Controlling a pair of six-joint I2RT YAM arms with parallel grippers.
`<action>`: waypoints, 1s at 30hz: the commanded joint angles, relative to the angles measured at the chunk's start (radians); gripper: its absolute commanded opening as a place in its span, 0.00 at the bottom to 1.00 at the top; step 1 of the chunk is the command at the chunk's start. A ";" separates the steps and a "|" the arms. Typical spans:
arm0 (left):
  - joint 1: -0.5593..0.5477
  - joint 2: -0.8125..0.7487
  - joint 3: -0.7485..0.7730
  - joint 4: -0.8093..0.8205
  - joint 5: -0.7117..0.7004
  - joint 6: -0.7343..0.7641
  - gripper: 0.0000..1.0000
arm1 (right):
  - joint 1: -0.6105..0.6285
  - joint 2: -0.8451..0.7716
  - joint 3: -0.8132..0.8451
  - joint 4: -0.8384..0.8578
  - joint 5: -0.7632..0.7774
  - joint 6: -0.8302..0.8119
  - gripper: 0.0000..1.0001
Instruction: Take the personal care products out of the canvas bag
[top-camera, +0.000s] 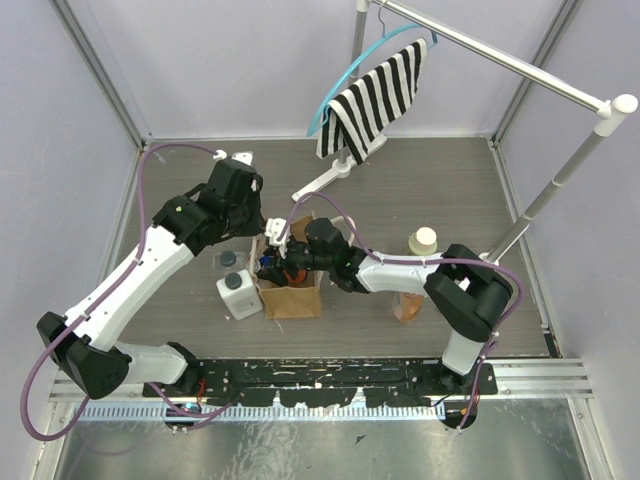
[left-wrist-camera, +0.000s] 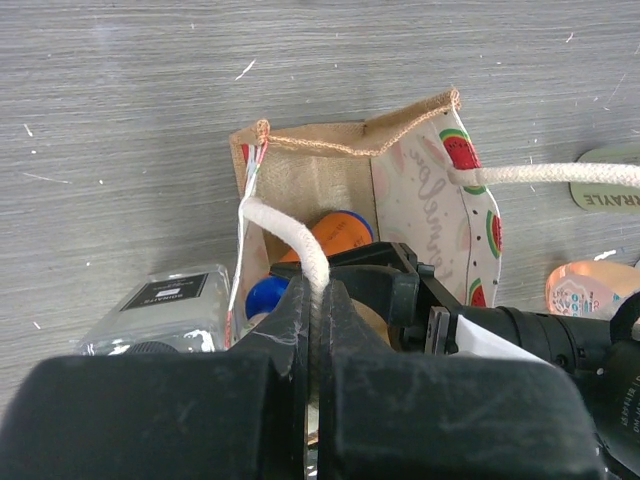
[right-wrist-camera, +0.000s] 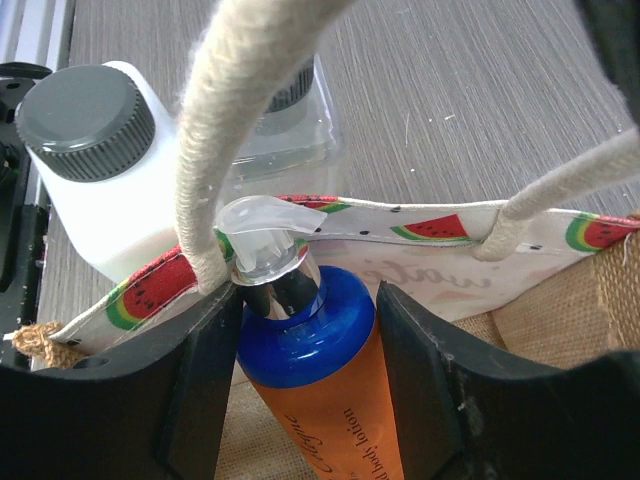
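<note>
left end effector (left-wrist-camera: 318, 300) pinching handle (left-wrist-camera: 288, 232), right end effector (right-wrist-camera: 308, 372) open around orange bottle (right-wrist-camera: 322, 425)

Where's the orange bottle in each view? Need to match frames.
Top external: orange bottle, an orange glimpse in the canvas bag's mouth, centre.
Left wrist: centre, inside the bag, behind the rope handle.
Right wrist: bottom centre, between the right gripper fingers.
Shared landmark: the canvas bag.
</note>
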 joint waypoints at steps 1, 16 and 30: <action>-0.004 -0.024 0.036 0.059 0.068 0.015 0.00 | 0.016 0.014 0.041 -0.005 0.051 -0.040 0.64; -0.003 -0.070 0.023 0.142 0.189 0.030 0.00 | 0.049 0.064 0.120 -0.007 0.104 -0.058 0.65; -0.004 -0.089 -0.043 0.119 0.102 0.017 0.00 | 0.051 -0.212 0.072 -0.083 0.245 -0.014 0.01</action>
